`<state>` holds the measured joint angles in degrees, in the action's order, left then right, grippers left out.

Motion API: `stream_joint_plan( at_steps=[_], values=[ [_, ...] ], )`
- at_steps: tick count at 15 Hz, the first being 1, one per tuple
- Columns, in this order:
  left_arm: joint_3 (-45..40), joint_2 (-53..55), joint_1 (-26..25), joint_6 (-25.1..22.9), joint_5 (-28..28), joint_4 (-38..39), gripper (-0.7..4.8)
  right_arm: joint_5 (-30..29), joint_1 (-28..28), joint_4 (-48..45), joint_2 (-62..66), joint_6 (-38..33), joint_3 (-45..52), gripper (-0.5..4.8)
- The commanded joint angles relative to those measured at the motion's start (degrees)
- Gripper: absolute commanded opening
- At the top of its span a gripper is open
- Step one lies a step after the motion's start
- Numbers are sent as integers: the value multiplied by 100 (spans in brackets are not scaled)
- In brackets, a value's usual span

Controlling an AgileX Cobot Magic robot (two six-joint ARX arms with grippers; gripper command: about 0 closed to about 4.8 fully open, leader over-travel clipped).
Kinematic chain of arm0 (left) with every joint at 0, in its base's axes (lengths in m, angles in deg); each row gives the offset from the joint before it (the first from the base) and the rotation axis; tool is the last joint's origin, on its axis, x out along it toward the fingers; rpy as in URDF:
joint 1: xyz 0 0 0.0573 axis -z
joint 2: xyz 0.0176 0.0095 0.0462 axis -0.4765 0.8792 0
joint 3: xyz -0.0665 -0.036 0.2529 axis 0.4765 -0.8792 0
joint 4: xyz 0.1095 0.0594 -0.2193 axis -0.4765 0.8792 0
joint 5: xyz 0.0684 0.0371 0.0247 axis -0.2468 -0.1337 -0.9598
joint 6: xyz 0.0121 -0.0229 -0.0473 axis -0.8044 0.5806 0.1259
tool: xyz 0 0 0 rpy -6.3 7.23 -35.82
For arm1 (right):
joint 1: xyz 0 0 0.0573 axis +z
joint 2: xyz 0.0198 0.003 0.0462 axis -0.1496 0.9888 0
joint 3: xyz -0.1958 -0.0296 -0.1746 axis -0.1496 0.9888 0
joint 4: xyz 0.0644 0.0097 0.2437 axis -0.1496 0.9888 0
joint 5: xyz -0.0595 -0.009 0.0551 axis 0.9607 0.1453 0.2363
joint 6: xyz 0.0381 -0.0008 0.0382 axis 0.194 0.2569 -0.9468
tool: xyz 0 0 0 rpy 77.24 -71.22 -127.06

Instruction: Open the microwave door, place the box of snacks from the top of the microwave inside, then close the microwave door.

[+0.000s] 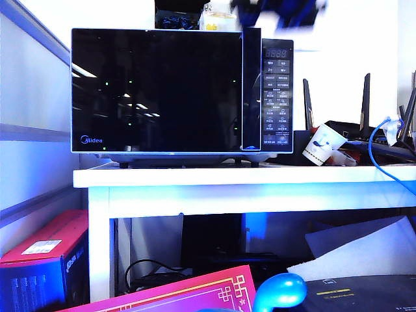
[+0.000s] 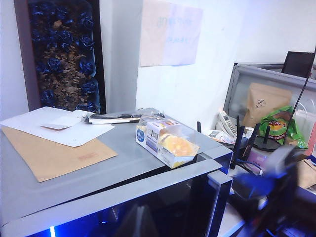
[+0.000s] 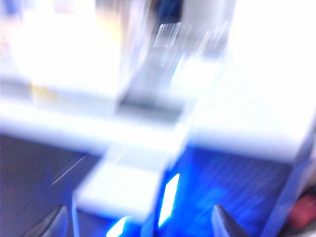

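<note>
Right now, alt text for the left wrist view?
A clear box of snacks sits on the grey top of the microwave, beside papers and a brown envelope. The right gripper blurs at the microwave's right side.

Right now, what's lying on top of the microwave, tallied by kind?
Box of snacks: 1
White paper sheets: 1 stack, sheet count unclear
Brown envelope: 1
Dark pen-like item: 1
Total: 4 kinds on the microwave
</note>
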<state>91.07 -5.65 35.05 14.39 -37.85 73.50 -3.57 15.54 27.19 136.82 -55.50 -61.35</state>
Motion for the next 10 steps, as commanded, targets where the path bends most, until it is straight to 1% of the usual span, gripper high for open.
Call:
stream_joint_plan(
  at_steps=[1, 3, 4, 5, 7, 8, 10],
  values=[
    [28, 11, 4, -7, 20, -74, -5, 98, -96, -131, -372, 162, -48, 387],
    [26, 11, 4, -4, 7, -94, -5, 59, -374, -131, -632, 157, -48, 380],
    [28, 11, 4, -4, 4, -116, -5, -205, -588, -85, -643, 155, -48, 356],
    [28, 11, 4, -7, 7, -118, -5, -511, -813, 35, -640, 153, -48, 356],
    [28, 11, 4, -4, 7, -116, -5, -1622, -1311, 302, -581, 153, -48, 356],
    [26, 11, 4, -4, 7, -116, -5, -2044, -1469, 299, -494, 140, -48, 356],
    [26, 11, 4, -4, 7, -114, -5, -2208, -1600, 273, -282, -17, -48, 356]
  ],
)
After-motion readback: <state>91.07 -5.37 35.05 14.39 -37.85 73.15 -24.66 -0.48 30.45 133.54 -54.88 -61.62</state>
